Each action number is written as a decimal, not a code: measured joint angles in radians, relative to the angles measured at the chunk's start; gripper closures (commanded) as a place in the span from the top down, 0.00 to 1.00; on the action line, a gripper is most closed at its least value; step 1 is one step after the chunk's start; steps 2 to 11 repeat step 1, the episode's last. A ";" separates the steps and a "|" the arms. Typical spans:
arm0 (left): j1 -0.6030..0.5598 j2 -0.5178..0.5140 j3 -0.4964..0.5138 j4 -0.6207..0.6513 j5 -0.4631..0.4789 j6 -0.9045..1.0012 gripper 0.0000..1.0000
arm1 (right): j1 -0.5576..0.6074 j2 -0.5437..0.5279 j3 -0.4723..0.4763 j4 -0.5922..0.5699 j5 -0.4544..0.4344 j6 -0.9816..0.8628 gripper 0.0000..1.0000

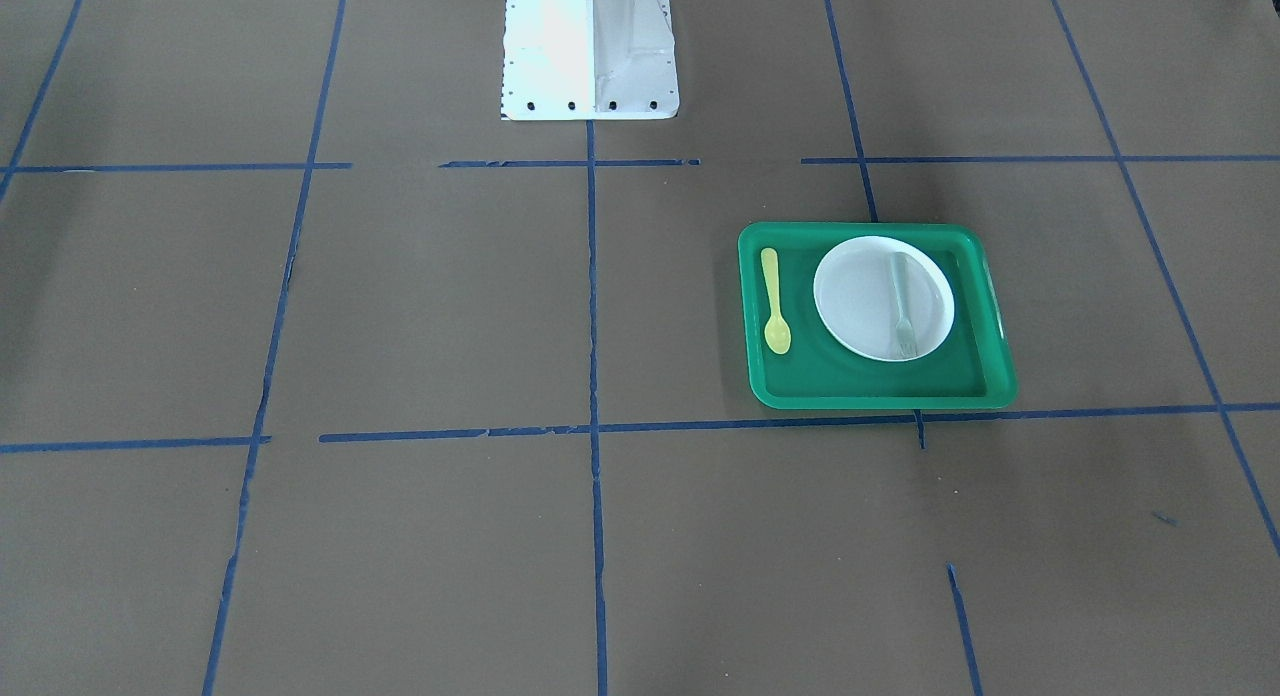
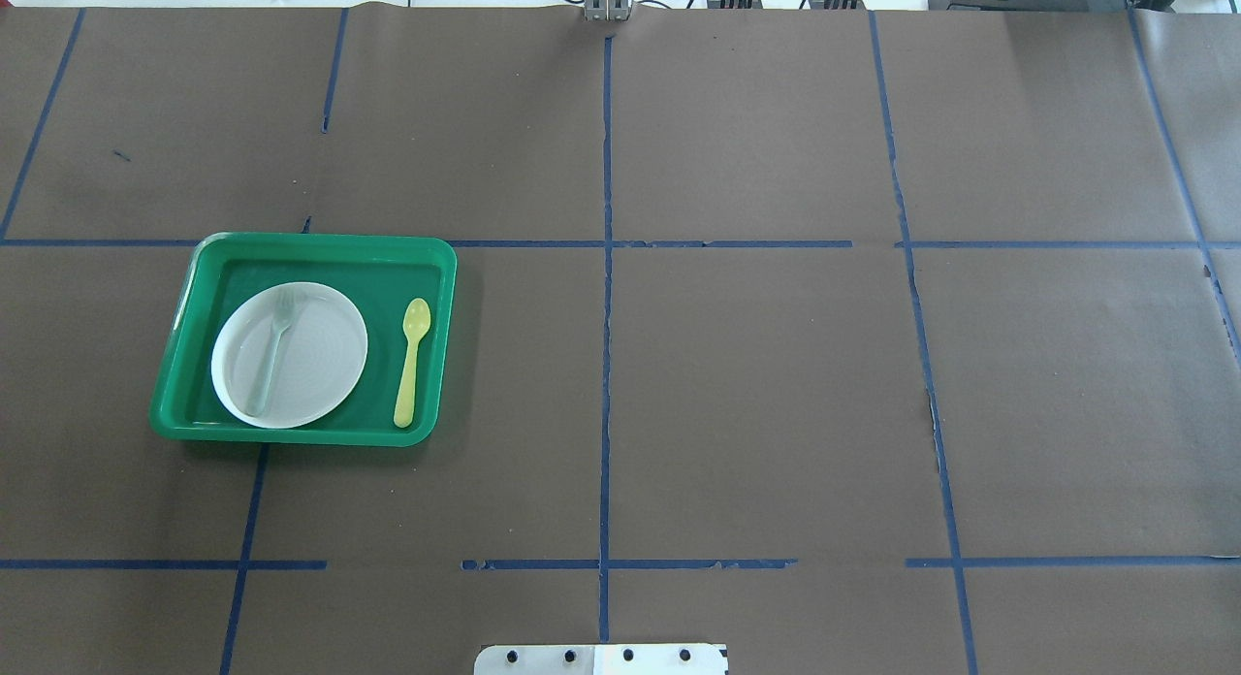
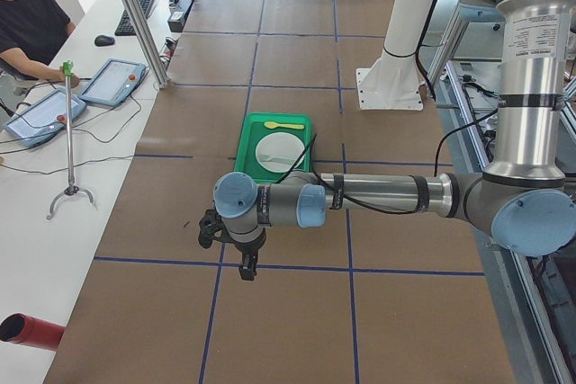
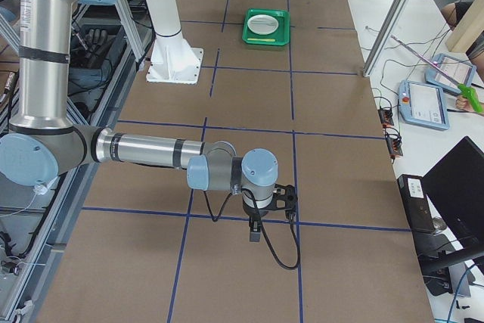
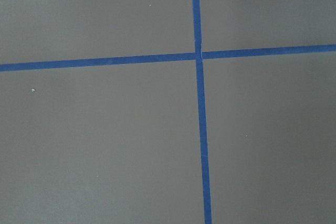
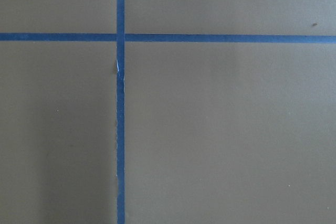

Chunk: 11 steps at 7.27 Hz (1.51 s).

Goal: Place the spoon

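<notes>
The pale-yellow spoon (image 1: 774, 301) lies flat on the floor of the green tray (image 1: 870, 401), beside the white plate (image 1: 850, 306) and apart from it. It also shows in the overhead view (image 2: 412, 362), bowl pointing away from the robot. A grey-translucent fork (image 1: 902, 306) lies on the plate. My left gripper (image 3: 243, 263) hangs over bare table, far from the tray, and I cannot tell whether it is open. My right gripper (image 4: 255, 232) hangs over the table's other end, and I cannot tell its state either. Both wrist views show only brown paper and blue tape.
The robot's white base (image 1: 590, 51) stands at the table's middle edge. Blue tape lines (image 2: 606, 365) divide the brown table cover into squares. Operators' desks with tablets (image 3: 112, 83) and a stand (image 3: 70, 132) lie beyond the table's far edge.
</notes>
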State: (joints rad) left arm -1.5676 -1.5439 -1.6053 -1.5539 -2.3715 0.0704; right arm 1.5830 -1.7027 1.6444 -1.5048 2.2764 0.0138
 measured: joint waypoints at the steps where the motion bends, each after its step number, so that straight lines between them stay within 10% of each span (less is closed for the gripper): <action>1: 0.000 0.000 0.001 0.000 0.000 -0.001 1.00 | 0.000 0.000 0.000 0.000 0.000 0.000 1.00; 11: 0.000 0.000 0.001 0.000 0.000 -0.001 1.00 | 0.000 0.000 0.000 0.000 0.000 0.000 1.00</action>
